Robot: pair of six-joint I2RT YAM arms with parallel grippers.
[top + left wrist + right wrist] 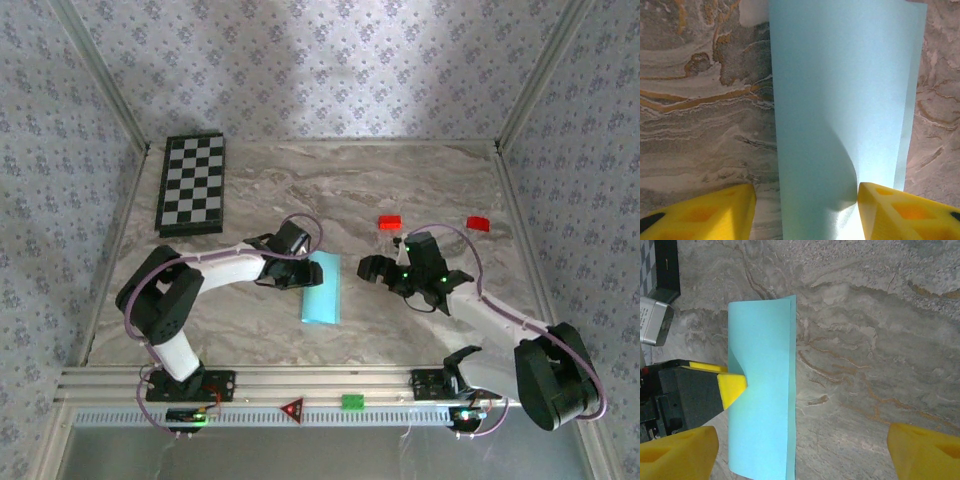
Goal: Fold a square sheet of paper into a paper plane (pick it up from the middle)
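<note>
Mid-table: your paper plane [321, 288] lies on the table [400, 180], long axis running near to far, between the two grippers.

Your left gripper [806, 197] sits at its left side, toward the far end. The paper plane passes between the fingers: one finger [900, 210] touches it, the other is over bare table just beside its edge.

Your right gripper [802, 435] stands to the right of the paper plane, apart from it.

Behind that gripper you have two small blocks on the table: one [389, 223] just behind it, the other [478, 224] further right, near the table's right edge.

Far-left corner: the chessboard [192, 184], behind your left arm [200, 275], well apart from the paper plane.
</note>
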